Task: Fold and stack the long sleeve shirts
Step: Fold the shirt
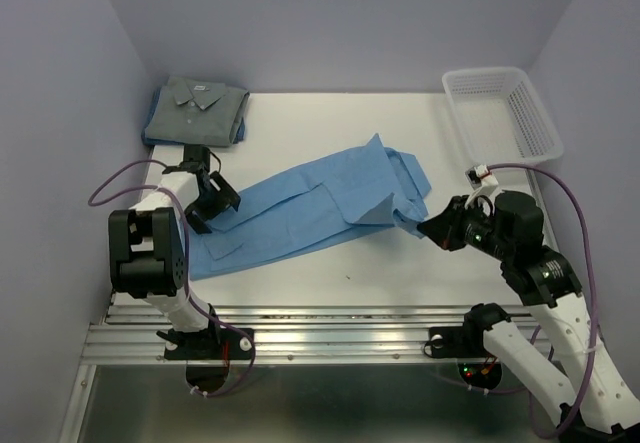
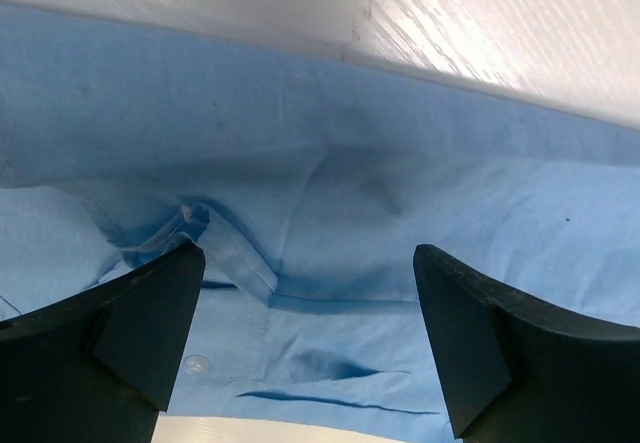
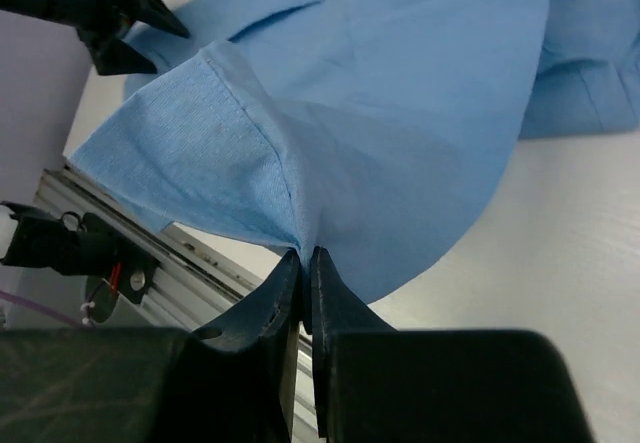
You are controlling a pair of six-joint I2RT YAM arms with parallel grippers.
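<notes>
The light blue shirt (image 1: pixel 320 208) lies spread slantwise across the middle of the table. My right gripper (image 1: pixel 432 228) is shut on its right edge and lifts a fold of cloth (image 3: pixel 300 153). My left gripper (image 1: pixel 210 203) is open, jaws wide apart, right over the shirt's left end, where the collar and a button show (image 2: pixel 300 263). The grey shirt (image 1: pixel 197 110) lies folded at the back left on top of another folded blue cloth.
A white mesh basket (image 1: pixel 503 113) stands at the back right. The table's metal front rail (image 1: pixel 300 328) runs along the near edge. Purple walls close in the left and right sides.
</notes>
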